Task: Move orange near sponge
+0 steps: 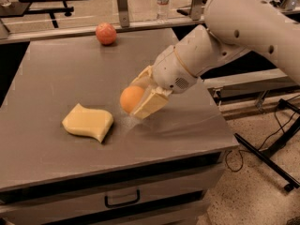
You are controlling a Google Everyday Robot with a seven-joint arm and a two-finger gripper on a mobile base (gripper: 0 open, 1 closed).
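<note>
My gripper (135, 97) is shut on the orange (130, 99), a smooth bright-orange fruit held between the cream pads (151, 104) just above the grey table. The sponge (88, 123), a pale yellow foam block with wavy edges, lies on the table to the lower left of the orange, a short gap away. The white arm reaches in from the upper right.
A smaller reddish-pink fruit (106, 33) sits at the table's far edge. The grey table (56, 74) has a drawer with a handle (122, 201) in front. A water bottle (162, 0) stands behind the rail. Cables and a stand leg lie on the floor at right.
</note>
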